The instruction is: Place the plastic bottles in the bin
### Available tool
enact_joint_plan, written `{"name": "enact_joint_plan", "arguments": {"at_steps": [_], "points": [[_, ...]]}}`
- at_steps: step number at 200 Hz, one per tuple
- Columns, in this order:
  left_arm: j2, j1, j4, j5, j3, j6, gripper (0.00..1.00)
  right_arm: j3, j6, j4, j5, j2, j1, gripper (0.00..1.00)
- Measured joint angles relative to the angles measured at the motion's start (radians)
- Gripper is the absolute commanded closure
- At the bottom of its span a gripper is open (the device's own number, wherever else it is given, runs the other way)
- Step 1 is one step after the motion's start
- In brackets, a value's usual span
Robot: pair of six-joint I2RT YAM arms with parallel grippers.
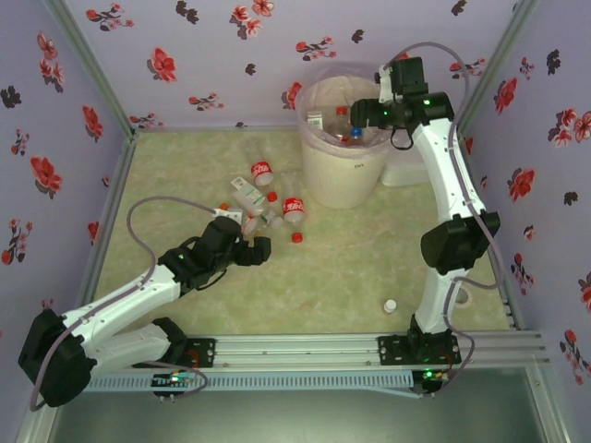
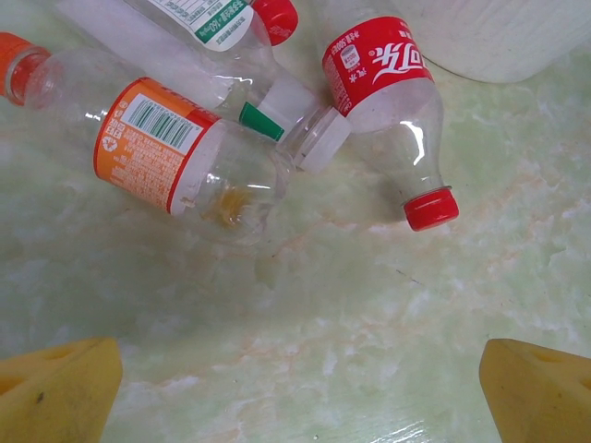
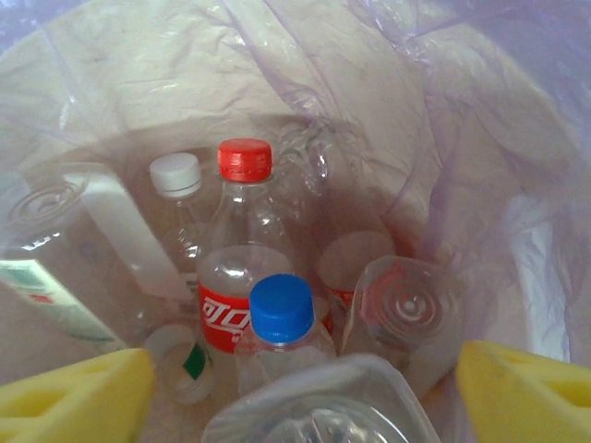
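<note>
Hovering my left gripper (image 2: 297,397) wide open over the orange-labelled bottle (image 2: 175,157) and a few others lying unpicked on the table (image 2: 369,305), I am holding my right gripper (image 3: 295,388) wide above the bin (image 1: 346,175), where several bottles (image 3: 242,268) are already lying.

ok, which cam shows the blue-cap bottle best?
Right wrist: it looks straight down into the bin, and the blue-cap bottle sits close, cap up, beside a red-cap bottle. Top external gives just a small blue spot inside the bin. Left wrist faces other bottles lying on the table.
</note>
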Motion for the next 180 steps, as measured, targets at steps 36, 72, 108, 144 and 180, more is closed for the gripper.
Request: {"name": "enact_joint_plan", "arguments": {"at_steps": [36, 72, 108, 144, 180], "points": [[0.000, 0.018, 0.001, 0.000, 0.000, -0.036, 0.00, 0.021, -0.005, -0.060, 0.024, -0.061, -0.005, 0.05], [0.001, 0.027, 0.002, -0.038, -0.001, -0.129, 0.00, -0.028, -0.003, -0.063, 0.029, -0.178, -0.005, 0.06], [0.032, 0.031, 0.032, -0.087, -0.017, -0.251, 0.00, -0.203, 0.008, -0.002, 0.016, -0.347, -0.005, 0.06], [0.112, 0.031, 0.117, -0.117, -0.048, -0.380, 0.01, -0.445, 0.033, 0.073, -0.002, -0.533, -0.005, 0.06], [0.227, 0.043, 0.222, -0.130, -0.050, -0.426, 0.01, -0.577, 0.031, 0.104, -0.013, -0.640, -0.005, 0.06]]}}
